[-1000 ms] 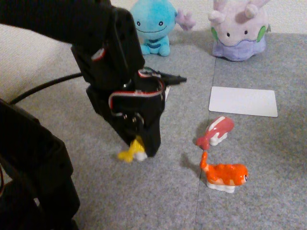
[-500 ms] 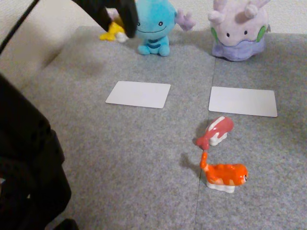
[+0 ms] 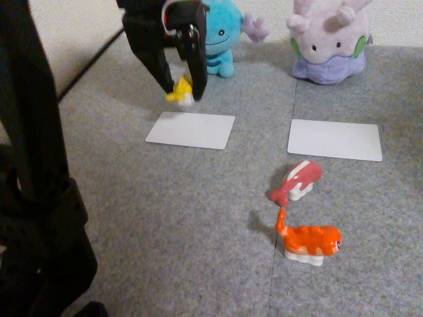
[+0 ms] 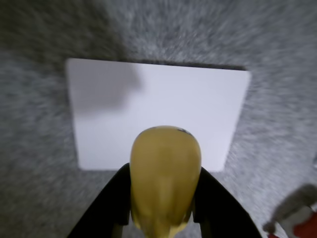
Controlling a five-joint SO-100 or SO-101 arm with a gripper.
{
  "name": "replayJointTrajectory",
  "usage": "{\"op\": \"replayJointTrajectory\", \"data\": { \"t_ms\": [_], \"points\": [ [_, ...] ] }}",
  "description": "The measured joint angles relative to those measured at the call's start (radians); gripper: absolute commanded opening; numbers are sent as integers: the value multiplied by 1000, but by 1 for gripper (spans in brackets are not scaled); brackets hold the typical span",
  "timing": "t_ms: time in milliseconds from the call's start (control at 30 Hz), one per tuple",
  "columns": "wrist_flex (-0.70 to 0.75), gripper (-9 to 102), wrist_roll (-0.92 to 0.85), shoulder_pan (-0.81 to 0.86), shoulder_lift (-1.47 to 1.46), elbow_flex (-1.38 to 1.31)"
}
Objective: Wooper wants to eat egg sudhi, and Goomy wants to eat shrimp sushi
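My black gripper (image 3: 181, 91) is shut on the yellow egg sudhi (image 3: 180, 92) and holds it just above the far edge of the left white card (image 3: 191, 129). In the wrist view the egg sudhi (image 4: 165, 178) sits between my black fingers (image 4: 106, 208), over that white card (image 4: 158, 106). Blue Wooper (image 3: 222, 36) sits right behind my gripper, partly covered by it. Lilac Goomy (image 3: 329, 41) sits at the back right. The orange shrimp sushi (image 3: 308, 242) lies on the grey carpet at the front right.
A second white card (image 3: 335, 139) lies in front of Goomy. A pink-red sushi toy (image 3: 297, 181) lies between that card and the shrimp sushi. The black arm and its base (image 3: 36, 198) fill the left side. A cable runs past the beige wall at the left.
My gripper carried the egg sudhi up from the carpet's front left to the back near Wooper, then came down and right over the left card's far edge.
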Motion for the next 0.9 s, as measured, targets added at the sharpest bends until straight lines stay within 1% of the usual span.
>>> {"op": "replayJointTrajectory", "data": {
  "t_ms": [267,300,367,533,633,700,800,900],
  "points": [
    [-41,6,0,2,-115,-6],
    [-44,7,0,2,-118,-9],
    [-49,14,0,2,-123,-11],
    [-52,34,9,-3,-123,-15],
    [-55,43,6,6,-121,-17],
    [-55,45,6,2,-106,-15],
    [-54,46,6,-12,-49,-14],
    [-14,46,6,-8,44,-14]
  ]
}}
